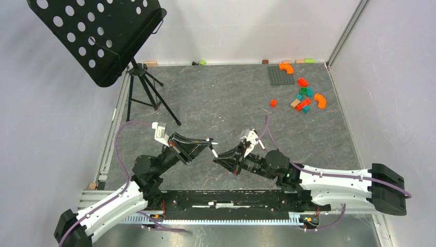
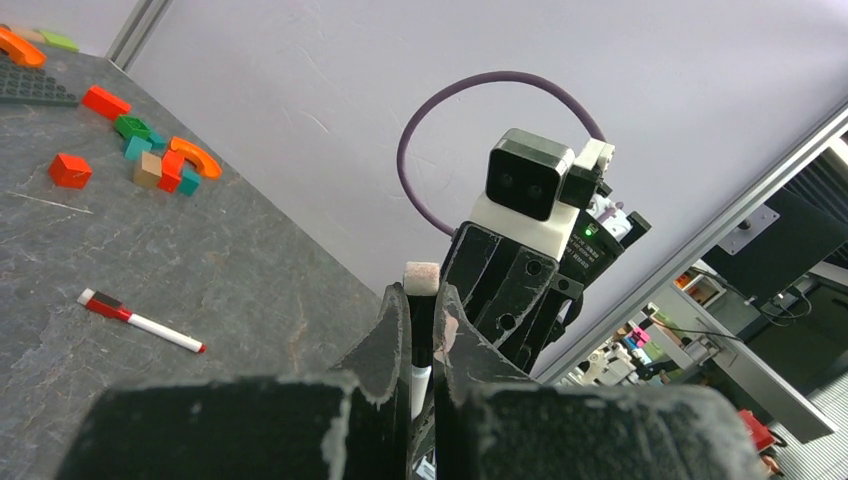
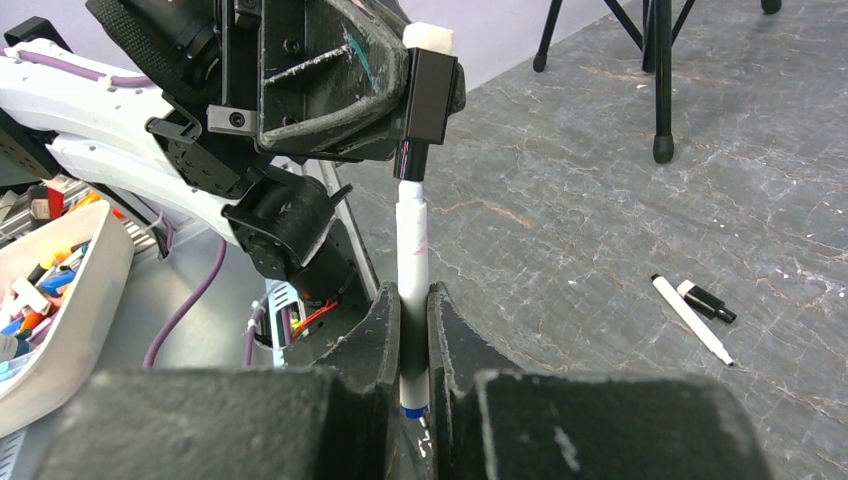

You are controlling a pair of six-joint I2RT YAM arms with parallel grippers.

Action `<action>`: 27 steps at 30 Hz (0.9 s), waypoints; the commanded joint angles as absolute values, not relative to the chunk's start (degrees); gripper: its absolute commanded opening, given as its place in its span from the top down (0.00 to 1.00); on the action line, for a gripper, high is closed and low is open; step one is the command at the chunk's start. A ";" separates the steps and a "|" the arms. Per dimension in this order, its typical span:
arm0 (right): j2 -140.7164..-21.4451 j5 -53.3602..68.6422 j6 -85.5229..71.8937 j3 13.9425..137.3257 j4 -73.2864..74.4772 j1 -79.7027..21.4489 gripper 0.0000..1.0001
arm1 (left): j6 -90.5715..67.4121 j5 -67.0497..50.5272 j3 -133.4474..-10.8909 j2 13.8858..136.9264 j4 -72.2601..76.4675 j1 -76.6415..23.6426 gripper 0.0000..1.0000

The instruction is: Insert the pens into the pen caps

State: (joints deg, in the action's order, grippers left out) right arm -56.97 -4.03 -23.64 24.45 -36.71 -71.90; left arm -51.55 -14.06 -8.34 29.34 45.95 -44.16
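My left gripper [image 1: 210, 140] is shut on a dark pen cap with a white felt end [image 2: 421, 278], held above the table. My right gripper [image 1: 216, 156] is shut on a white-barrelled pen [image 3: 411, 240] with a blue ring at its lower end. The pen's white tip end meets the mouth of the cap [image 3: 430, 95], and the two grippers face each other tip to tip. A red-ended pen [image 2: 150, 325] lies on the table. A black-tipped pen [image 3: 690, 320] lies on the table with a loose black cap [image 3: 708, 302] right beside it.
Coloured toy blocks [image 1: 303, 98] and a grey baseplate [image 1: 280, 75] lie at the far right. A black music stand [image 1: 97, 36] on a tripod [image 1: 146, 92] stands at the far left. A white bin [image 3: 60, 300] sits beyond the table's near edge.
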 commanded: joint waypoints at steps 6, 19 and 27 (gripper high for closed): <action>-57.27 -6.12 -22.20 28.26 -38.53 -71.88 1.00 | -51.50 -14.77 -7.93 31.26 48.65 -44.38 0.98; -57.58 -11.73 -21.17 30.49 -35.99 -71.91 1.00 | -52.03 -14.41 -7.25 30.81 47.39 -44.42 0.98; -56.99 -15.36 -19.60 32.29 -32.69 -71.94 1.00 | -52.03 -14.35 -7.28 30.09 46.08 -44.47 0.98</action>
State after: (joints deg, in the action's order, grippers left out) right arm -57.84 -8.91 -21.50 28.12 -30.61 -72.38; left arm -51.57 -11.75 -8.05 30.70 46.85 -44.12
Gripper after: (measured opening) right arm 0.112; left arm 0.069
